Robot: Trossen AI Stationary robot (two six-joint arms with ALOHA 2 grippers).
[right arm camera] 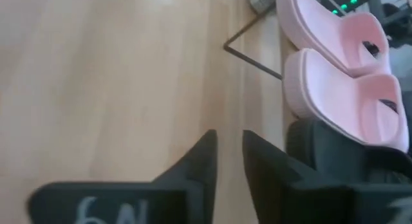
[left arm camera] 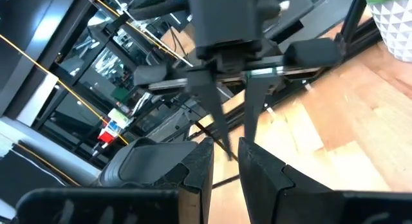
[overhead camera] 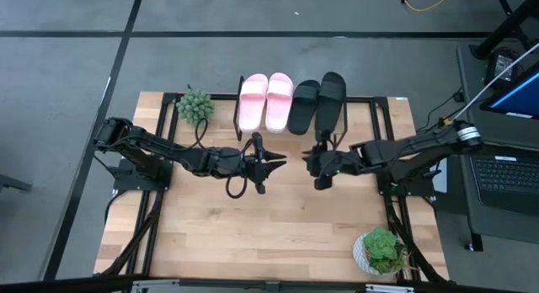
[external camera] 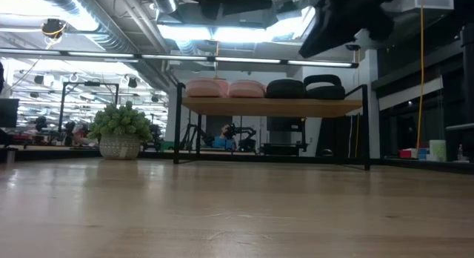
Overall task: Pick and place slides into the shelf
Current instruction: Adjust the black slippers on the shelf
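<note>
**All four slides on the shelf, both grippers empty over the table**

From above, the shelf (overhead camera: pixel 381 108) stands at the table's 12 o'clock edge, and all four slides lie side by side on its plank. The two pink slides (overhead camera: pixel 264 101) sit together on the left half, the two black slides (overhead camera: pixel 318 102) just beside them on the right, the rightmost one reaching a little further out than its mate. From table height the same row shows on the plank: two pink humps (external camera: pixel 226 88), then two black ones (external camera: pixel 305 87).

The left gripper (overhead camera: pixel 271 163) hangs over the middle of the wooden table (overhead camera: pixel 253 242), with the pink pair at its 12 o'clock, near but clear of it. Its fingers (left arm camera: pixel 261 169) are almost together with only a thin gap, holding nothing.

The right gripper (overhead camera: pixel 316 164) faces it from 3 o'clock, the black pair lying at its 12 o'clock. Its fingers (right arm camera: pixel 267 169) are likewise nearly closed and empty, with the pink slides (right arm camera: pixel 341 89) beyond them.

A small green plant (overhead camera: pixel 194 105) stands at the shelf's left end, another potted plant (overhead camera: pixel 381 249) toward 5 o'clock.
</note>
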